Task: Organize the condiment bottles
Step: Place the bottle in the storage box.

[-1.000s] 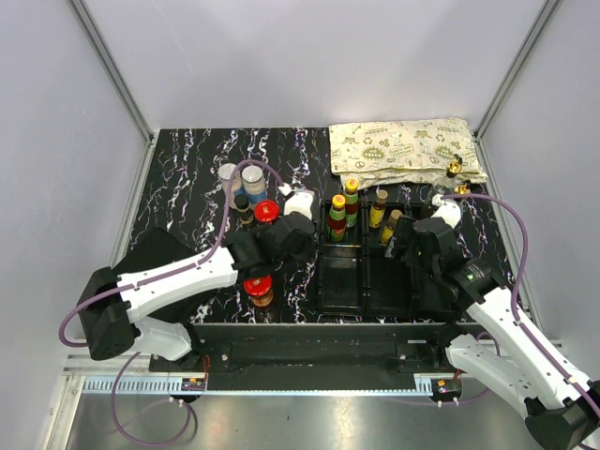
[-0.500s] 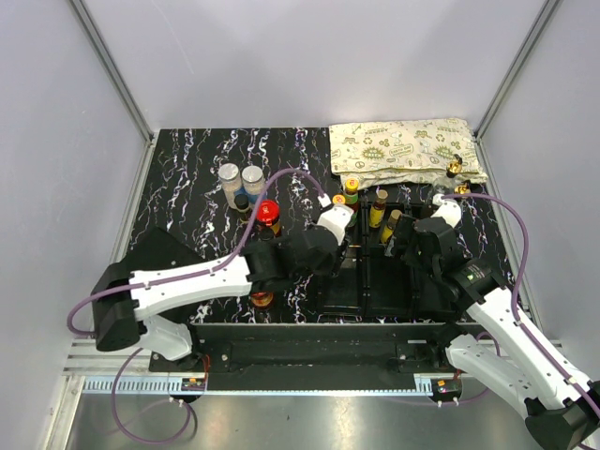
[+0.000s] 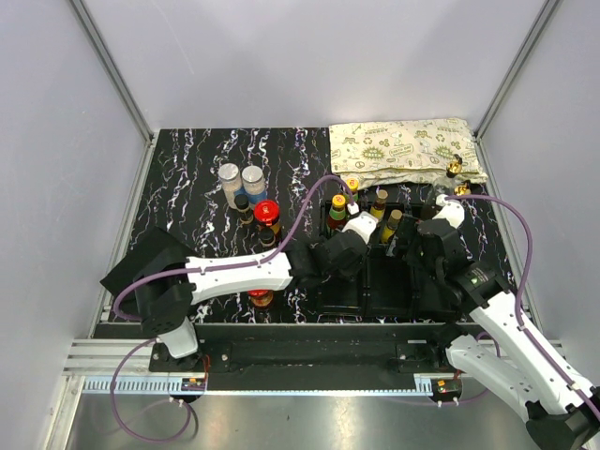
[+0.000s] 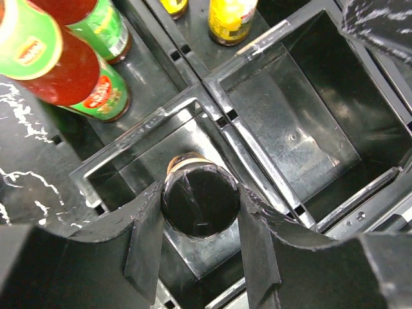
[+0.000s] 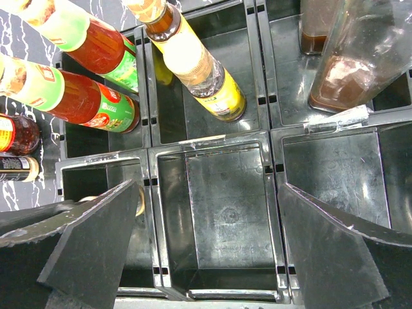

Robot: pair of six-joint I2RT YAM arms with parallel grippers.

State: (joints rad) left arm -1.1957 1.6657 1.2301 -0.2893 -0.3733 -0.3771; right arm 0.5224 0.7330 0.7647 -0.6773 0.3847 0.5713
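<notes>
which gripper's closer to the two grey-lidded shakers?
Left. Left gripper, shut on a black-capped bottle, sits right of the shakers over the tray's near-left compartment; right gripper hovers open farther right.

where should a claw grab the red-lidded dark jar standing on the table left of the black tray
Grip the red-lidded dark jar by its round lid, coming straight down from above. It stands upright with the lid facing up and unobstructed. A slim dark bottle with a black cap stands close beside it, so a sideways approach would probably knock that over.
</notes>
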